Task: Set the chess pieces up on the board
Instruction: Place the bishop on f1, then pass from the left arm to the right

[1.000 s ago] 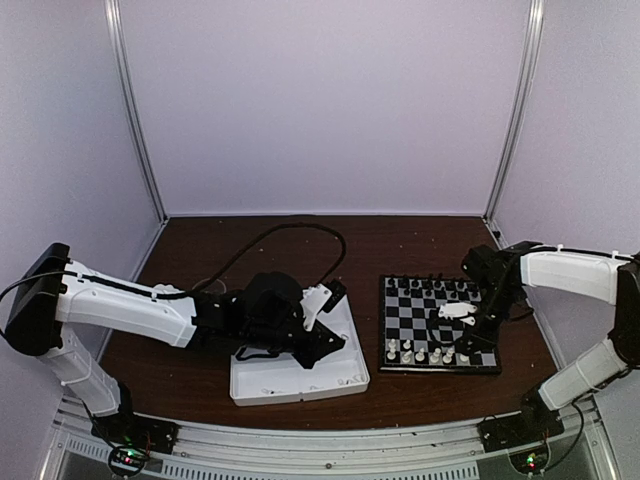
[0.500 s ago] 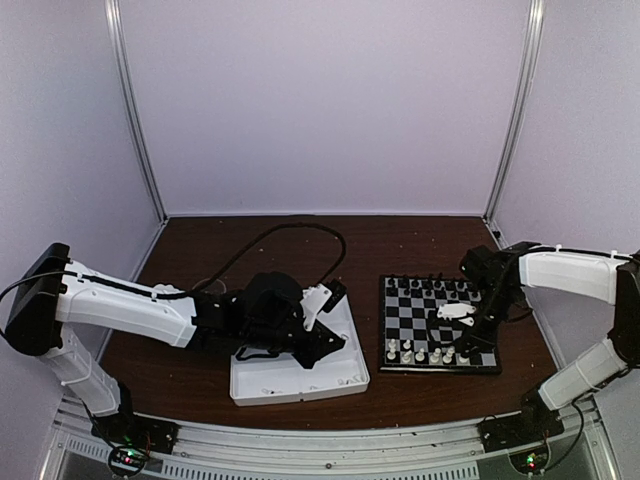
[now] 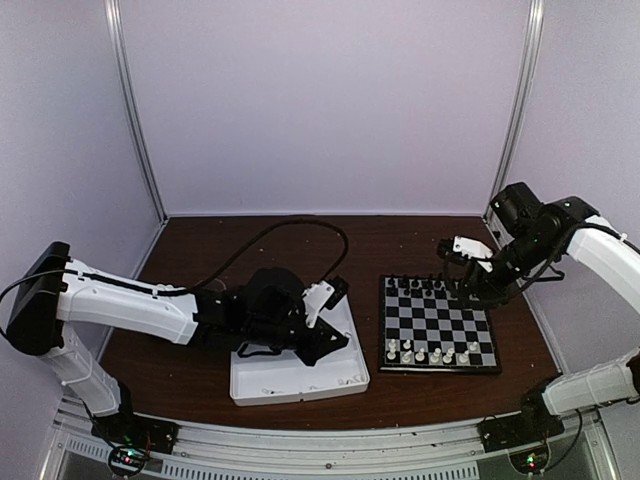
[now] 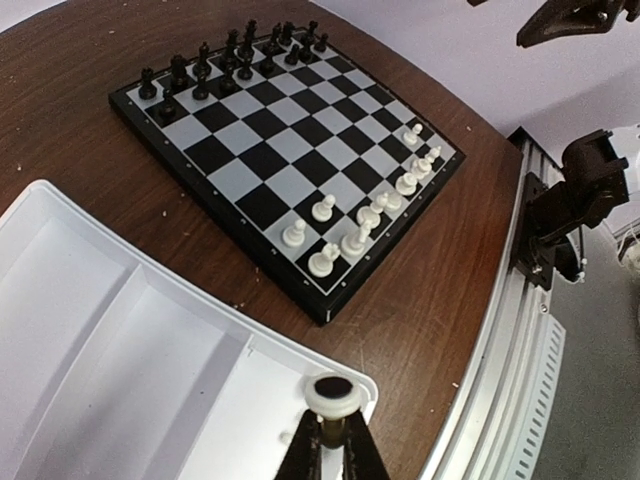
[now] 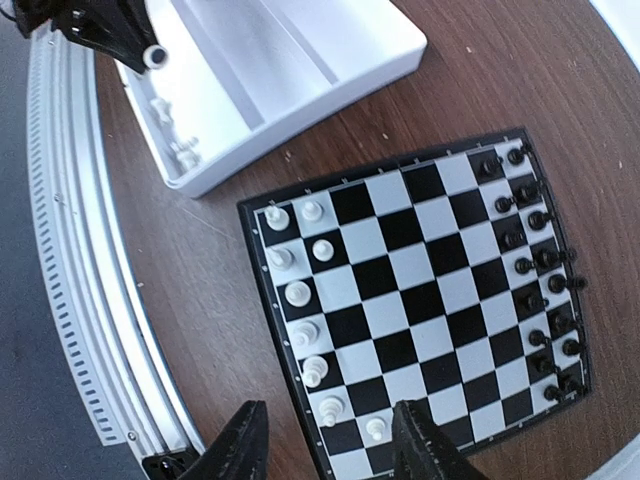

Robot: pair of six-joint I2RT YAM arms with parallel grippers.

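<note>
The board (image 3: 440,322) lies right of centre. Black chess pieces (image 3: 425,286) fill its far rows and white chess pieces (image 3: 430,353) stand along its near edge. My left gripper (image 3: 325,345) hangs over the white tray (image 3: 290,380) and is shut on a white chess piece (image 4: 333,396), whose dark-felted base shows. My right gripper (image 3: 470,280) is open and empty, raised above the board's far right part. In the right wrist view its fingers (image 5: 240,445) frame the board (image 5: 420,290) far below. The left wrist view shows the board (image 4: 290,150) beyond the tray's corner.
The three-compartment tray (image 4: 120,340) lies left of the board, with a few small white pieces (image 5: 175,150) in its near compartment. A black cable (image 3: 290,235) loops over the table behind the left arm. The metal rail (image 3: 330,440) runs along the near edge.
My right arm has lifted up and back from low over the board's near right part to high above its far edge. My left arm has barely moved.
</note>
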